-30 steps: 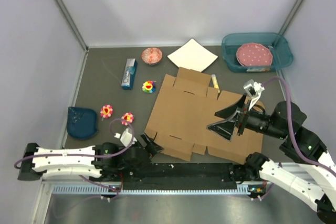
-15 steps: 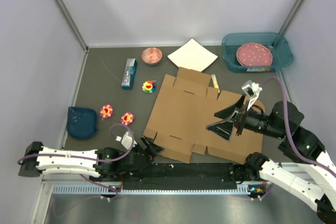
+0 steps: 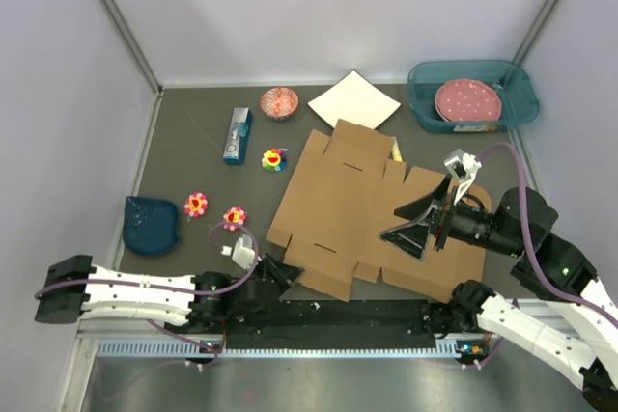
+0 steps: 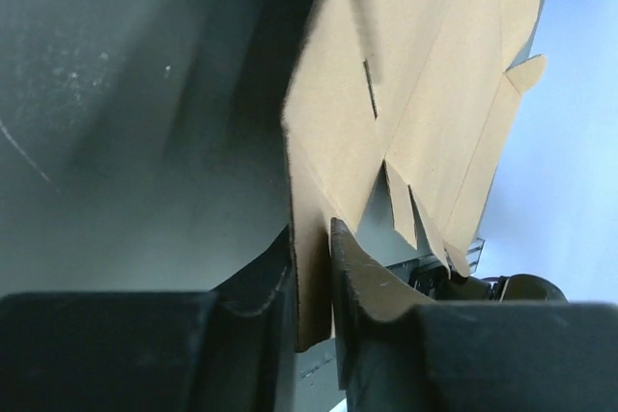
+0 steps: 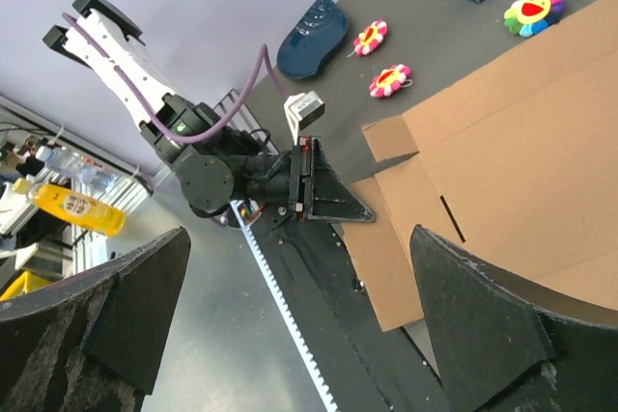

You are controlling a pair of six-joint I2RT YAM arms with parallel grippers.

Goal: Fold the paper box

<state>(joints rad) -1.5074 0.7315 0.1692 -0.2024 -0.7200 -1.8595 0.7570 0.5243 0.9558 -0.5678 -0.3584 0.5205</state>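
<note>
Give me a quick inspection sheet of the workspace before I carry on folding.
Surface: dark grey table, no spills seen.
Job's things: paper box unfolded, lying mostly flat mid-table.
Clutter: white sheet, patterned bowl, blue carton, smiley flower, pink flowers, dark blue pouch, teal bin holding a dotted plate.
Grippers: left pincer pinching the box's near-left flap; right pincer open above the box's right side.
Cables: left purple cable and right purple cable looped along the arms; no snag seen.
Surroundings: plain pale walls; yellow bottle and lab equipment seen outside the cell.
</note>
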